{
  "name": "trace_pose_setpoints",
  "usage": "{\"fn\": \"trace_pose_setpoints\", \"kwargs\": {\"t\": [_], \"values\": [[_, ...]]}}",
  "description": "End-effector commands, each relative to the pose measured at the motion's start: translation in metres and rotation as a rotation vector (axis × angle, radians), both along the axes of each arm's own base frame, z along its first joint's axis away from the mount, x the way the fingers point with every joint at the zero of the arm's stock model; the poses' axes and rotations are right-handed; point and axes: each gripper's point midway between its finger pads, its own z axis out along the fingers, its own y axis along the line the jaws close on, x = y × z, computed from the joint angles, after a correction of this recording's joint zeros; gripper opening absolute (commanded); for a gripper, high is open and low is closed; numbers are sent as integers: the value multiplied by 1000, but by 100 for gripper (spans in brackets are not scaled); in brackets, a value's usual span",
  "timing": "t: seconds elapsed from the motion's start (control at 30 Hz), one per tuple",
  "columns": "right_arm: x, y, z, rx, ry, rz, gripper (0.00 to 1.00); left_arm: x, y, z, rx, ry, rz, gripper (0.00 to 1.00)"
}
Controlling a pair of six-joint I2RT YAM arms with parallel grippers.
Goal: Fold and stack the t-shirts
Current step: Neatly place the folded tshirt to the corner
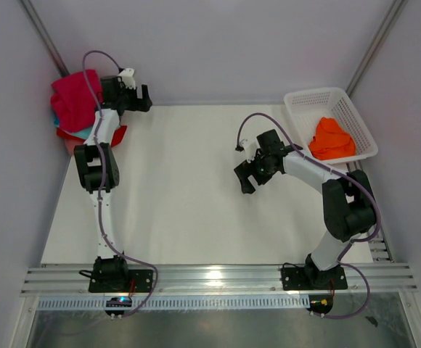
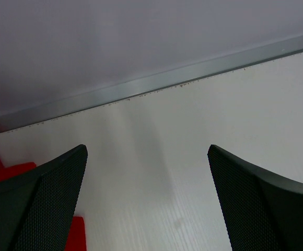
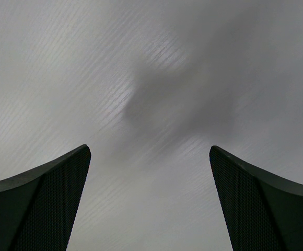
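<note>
In the top view, a crimson t-shirt (image 1: 71,98) is being seen heaped at ten o'clock of the table (image 1: 189,217), with a teal t-shirt (image 1: 84,133) and a red t-shirt (image 1: 115,133) at its six o'clock. The left gripper (image 1: 147,98) is being held just beside this heap, and the right gripper (image 1: 244,180) over the table near its middle. An orange t-shirt (image 1: 332,139) is being kept inside the white basket (image 1: 294,116) at two o'clock.

In the left wrist view, the fingers (image 2: 47,198) are being held wide apart, gripping nothing.

In the right wrist view, the fingers (image 3: 42,204) are being held spread too, with nothing between them.
</note>
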Motion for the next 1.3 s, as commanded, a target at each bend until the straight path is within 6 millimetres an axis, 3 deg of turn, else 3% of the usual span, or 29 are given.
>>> {"fn": "trace_pose_setpoints", "kwargs": {"t": [0.0, 0.17, 0.47, 0.67, 0.8, 0.83, 0.87, 0.93, 1.13, 1.27], "values": [[9, 4, 5, 11, -41, 10, 99, 20, -10, 20, 19, -102, 21, 99], [8, 4, 5, 13, -39, 15, 99, 24, 2, 12, 51, -95, 86, 99], [7, 4, 3, 12, -33, 17, 99, 12, 31, 1, 169, -72, 181, 99], [6, 5, 2, 14, -26, 18, 99, -1, 75, 4, 200, -52, 330, 99], [5, 4, 3, 14, -25, 20, 99, -11, 95, 17, 156, -74, 404, 99], [5, 5, 3, 17, -25, 19, 99, -15, 104, 29, 173, -91, 448, 99], [5, 5, 4, 19, -24, 21, 99, -20, 106, 24, 185, -80, 450, 99], [3, 6, 3, 21, -18, 23, 100, -24, 111, 40, 203, -113, 463, 99], [2, 7, 3, 32, -14, 27, 99, -32, 119, 56, 188, -125, 463, 99], [2, 9, 5, 39, -12, 27, 99, -34, 112, 61, 166, -124, 419, 99]]}}
